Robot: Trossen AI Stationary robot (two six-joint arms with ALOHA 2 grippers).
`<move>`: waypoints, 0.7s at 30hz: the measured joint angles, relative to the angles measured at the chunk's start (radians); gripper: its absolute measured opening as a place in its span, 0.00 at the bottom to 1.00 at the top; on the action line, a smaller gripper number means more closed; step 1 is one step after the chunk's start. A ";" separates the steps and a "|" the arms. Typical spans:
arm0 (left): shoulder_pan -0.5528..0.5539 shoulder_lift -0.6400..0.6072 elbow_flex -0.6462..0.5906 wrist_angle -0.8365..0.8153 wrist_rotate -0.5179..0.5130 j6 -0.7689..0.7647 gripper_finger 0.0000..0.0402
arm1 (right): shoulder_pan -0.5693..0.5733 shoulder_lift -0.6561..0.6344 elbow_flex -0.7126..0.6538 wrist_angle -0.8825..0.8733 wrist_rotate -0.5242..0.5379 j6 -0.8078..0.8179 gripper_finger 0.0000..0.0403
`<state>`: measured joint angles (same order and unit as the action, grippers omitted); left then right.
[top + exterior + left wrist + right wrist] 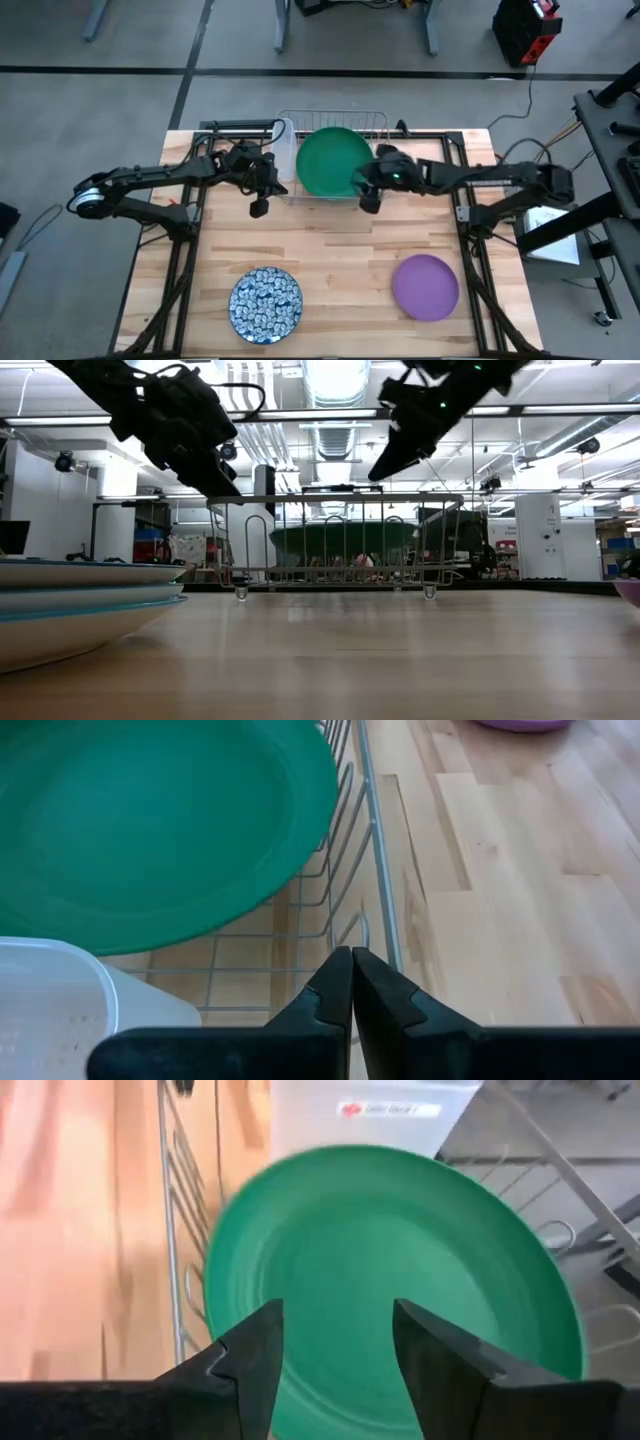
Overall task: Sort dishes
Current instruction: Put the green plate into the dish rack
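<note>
The large green plate (333, 160) lies face up in the wire dish rack (372, 118) at the table's far middle, resting on the rack's wires (345, 538). My right gripper (368, 203) hangs open above the plate's near right rim (400, 1260) and touches nothing. At the rack's near left corner my left gripper (258, 207) hovers shut and empty (352, 970). A blue-and-white patterned plate (265, 304) lies flat at the near left. A purple plate (425, 287) lies flat at the near right.
A clear plastic tub (284, 150) stands in the rack to the left of the green plate. In the low view the patterned plate shows as a stack of pale rims (80, 600). Bare wood lies between the rack and the two near plates.
</note>
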<state>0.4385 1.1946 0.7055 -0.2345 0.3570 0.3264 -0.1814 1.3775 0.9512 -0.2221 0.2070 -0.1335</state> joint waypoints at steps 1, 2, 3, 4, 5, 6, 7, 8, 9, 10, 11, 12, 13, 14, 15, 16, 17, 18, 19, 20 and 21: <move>0.000 0.000 0.000 0.002 0.000 0.000 0.00 | 0.000 0.024 0.043 -0.066 0.004 -0.014 0.45; 0.000 0.000 0.000 0.008 -0.001 0.000 0.00 | 0.000 0.047 0.082 -0.125 0.023 -0.013 0.45; 0.000 0.000 0.000 0.010 -0.002 0.000 0.00 | -0.002 0.068 0.122 -0.181 0.058 0.005 0.45; 0.000 0.000 0.000 0.010 -0.002 0.000 0.00 | -0.010 0.084 0.162 -0.232 0.104 0.038 0.45; 0.000 0.000 0.000 0.010 -0.002 0.000 0.00 | -0.024 0.097 0.203 -0.288 0.162 0.092 0.45; 0.000 0.000 0.000 0.011 -0.003 0.000 0.00 | -0.044 0.105 0.242 -0.338 0.209 0.157 0.45; 0.000 0.000 0.000 0.011 -0.003 0.000 0.00 | -0.070 0.111 0.277 -0.383 0.235 0.218 0.45; 0.000 0.000 0.000 0.013 -0.003 0.000 0.00 | -0.098 0.113 0.303 -0.418 0.234 0.273 0.46; 0.000 0.000 0.000 0.014 -0.003 0.000 0.00 | -0.129 0.117 0.321 -0.441 0.214 0.333 0.46; 0.000 0.000 0.000 0.014 -0.003 0.000 0.00 | -0.158 0.120 0.334 -0.446 0.191 0.389 0.46; 0.000 0.000 0.000 0.014 -0.002 0.000 0.00 | -0.187 0.123 0.344 -0.444 0.155 0.418 0.45; 0.000 0.000 0.000 0.014 -0.003 0.000 0.00 | -0.218 0.125 0.351 -0.444 0.107 0.425 0.45; 0.000 0.000 0.000 0.014 -0.003 0.000 0.00 | -0.248 0.127 0.356 -0.441 0.049 0.423 0.45; 0.000 0.000 0.000 0.014 -0.002 0.000 0.00 | -0.278 0.131 0.358 -0.427 -0.014 0.421 0.45; 0.000 0.000 0.000 0.014 -0.002 0.000 0.00 | -0.307 0.138 0.360 -0.411 -0.069 0.420 0.45; 0.000 0.000 0.000 0.014 -0.002 0.000 0.00 | -0.332 0.149 0.360 -0.399 -0.115 0.412 0.45; 0.000 0.000 0.000 0.014 -0.002 0.000 0.00 | -0.352 0.162 0.360 -0.395 -0.141 0.398 0.45; 0.000 0.000 0.000 0.014 -0.002 0.000 0.00 | -0.367 0.175 0.360 -0.392 -0.156 0.378 0.45; 0.000 0.000 0.000 0.013 -0.001 0.000 0.00 | -0.379 0.189 0.360 -0.392 -0.162 0.358 0.45; 0.000 0.000 0.000 0.012 -0.001 0.000 0.00 | -0.389 0.203 0.362 -0.396 -0.168 0.340 0.45; 0.000 0.000 0.000 0.011 0.000 0.000 0.00 | -0.400 0.219 0.365 -0.397 -0.185 0.319 0.45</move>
<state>0.4385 1.1942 0.7055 -0.2235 0.3565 0.3264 -0.5811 1.5961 1.3161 -0.6191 0.0224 0.1853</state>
